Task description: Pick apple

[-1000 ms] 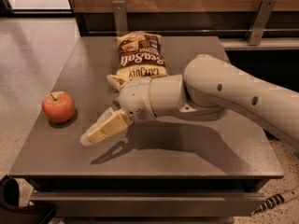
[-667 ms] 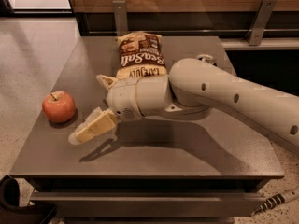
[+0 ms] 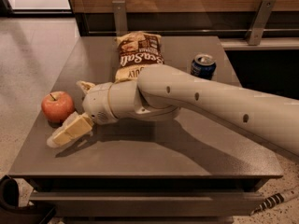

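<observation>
The apple (image 3: 56, 106), round and red-orange with a short stem, sits on the left part of the grey table (image 3: 154, 153). My gripper (image 3: 68, 112) is low over the table just right of the apple and is open. One tan finger (image 3: 70, 130) reaches forward in front of the apple. The other finger (image 3: 85, 86) shows behind it. The apple lies at the mouth of the gap between them, and I cannot tell whether either finger touches it. My pale arm comes in from the right.
A chip bag (image 3: 138, 53) lies at the back middle of the table, partly behind my arm. A blue can (image 3: 202, 66) stands at the back right. The table's left edge is close to the apple.
My arm has moved left toward the apple. The open fingers, which were apart from the apple, now lie on either side of it. The apple has not moved.
</observation>
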Action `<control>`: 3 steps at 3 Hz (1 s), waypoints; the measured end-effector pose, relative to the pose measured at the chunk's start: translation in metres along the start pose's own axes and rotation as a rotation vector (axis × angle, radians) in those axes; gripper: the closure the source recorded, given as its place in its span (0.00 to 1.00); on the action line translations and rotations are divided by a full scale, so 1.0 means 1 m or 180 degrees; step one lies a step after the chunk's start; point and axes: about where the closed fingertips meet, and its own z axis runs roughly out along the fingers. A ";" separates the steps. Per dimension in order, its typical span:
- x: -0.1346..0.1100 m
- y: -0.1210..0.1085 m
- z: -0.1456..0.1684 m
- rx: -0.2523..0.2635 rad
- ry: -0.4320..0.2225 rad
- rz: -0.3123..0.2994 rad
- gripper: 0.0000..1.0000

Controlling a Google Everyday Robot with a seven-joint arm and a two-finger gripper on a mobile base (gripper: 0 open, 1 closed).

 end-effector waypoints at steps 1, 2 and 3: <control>0.005 -0.002 0.019 -0.0055 -0.0020 0.0026 0.00; -0.001 0.007 0.038 -0.0256 -0.0108 -0.0034 0.26; -0.002 0.007 0.038 -0.0246 -0.0100 -0.0036 0.49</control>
